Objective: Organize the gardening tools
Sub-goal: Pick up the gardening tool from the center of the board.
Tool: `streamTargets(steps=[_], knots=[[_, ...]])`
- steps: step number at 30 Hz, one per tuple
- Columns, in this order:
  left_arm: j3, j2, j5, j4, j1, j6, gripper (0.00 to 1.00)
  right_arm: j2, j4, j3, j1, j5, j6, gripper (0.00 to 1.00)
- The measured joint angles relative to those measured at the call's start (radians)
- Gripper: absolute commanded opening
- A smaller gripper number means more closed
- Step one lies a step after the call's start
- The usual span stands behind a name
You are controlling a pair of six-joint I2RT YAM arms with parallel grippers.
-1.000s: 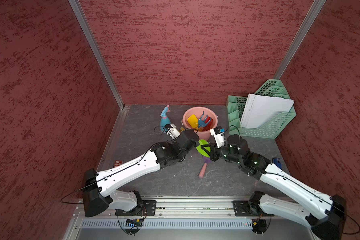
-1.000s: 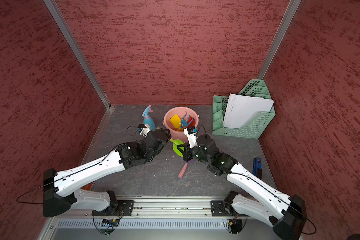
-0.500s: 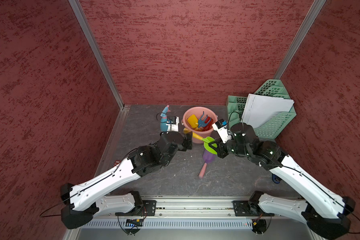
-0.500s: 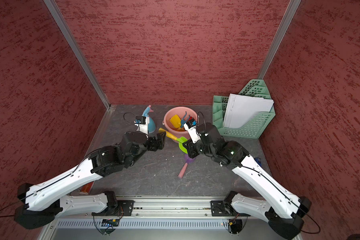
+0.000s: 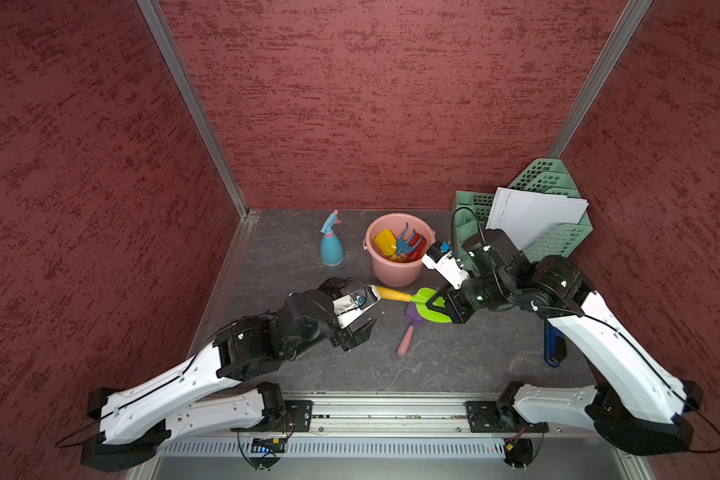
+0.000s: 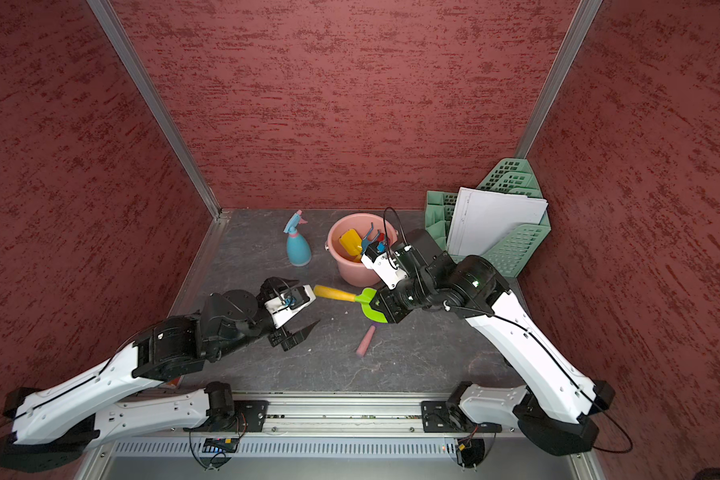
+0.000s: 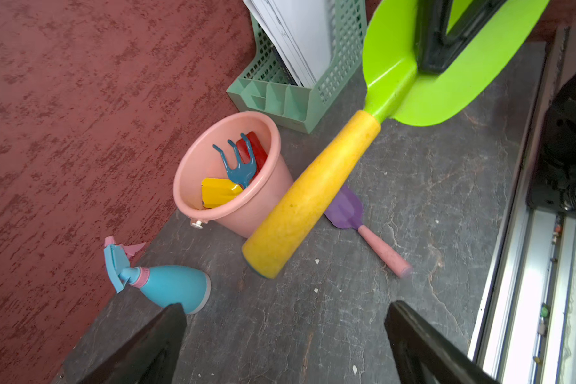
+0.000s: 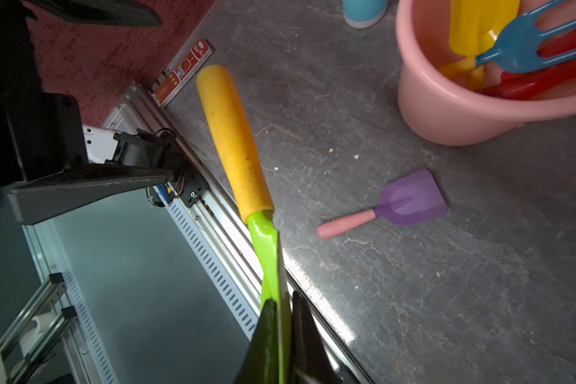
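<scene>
Grey tabletop (image 5: 454, 361), red walls (image 5: 371, 104); left jaws apart, right jaws clamped on green trowel (image 5: 422, 297).

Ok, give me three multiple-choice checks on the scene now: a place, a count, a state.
1. Where is the purple spade? A) on the table near the pink bucket B) inside that bucket C) propped upright on the bucket's rim
2. How many tools show inside the bucket? A) one B) five C) three
3. The right claw is: A) open and empty B) shut on the green trowel C) shut on nothing
Answers: 1A, it lies flat on the grey surface; 2C, yellow scoop, blue fork, red trowel; 3B, its jaws pinch the green blade.
</scene>
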Motion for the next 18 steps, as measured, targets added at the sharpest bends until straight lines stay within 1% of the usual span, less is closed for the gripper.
streamTargets(steps=[2, 8, 18], knots=[[0.011, 0.037, 0.019, -0.007, -0.002, 0.037, 0.96, 0.01, -0.031, 0.0, 0.0, -0.016, -0.011, 0.0], [0.032, 0.114, 0.053, -0.019, -0.008, 0.106, 0.87, 0.018, -0.072, 0.0, 0.0, -0.047, -0.016, 0.0], [0.052, 0.202, 0.097, 0.014, -0.04, 0.143, 0.73, 0.022, -0.072, 0.001, 0.0, -0.079, -0.007, 0.0]])
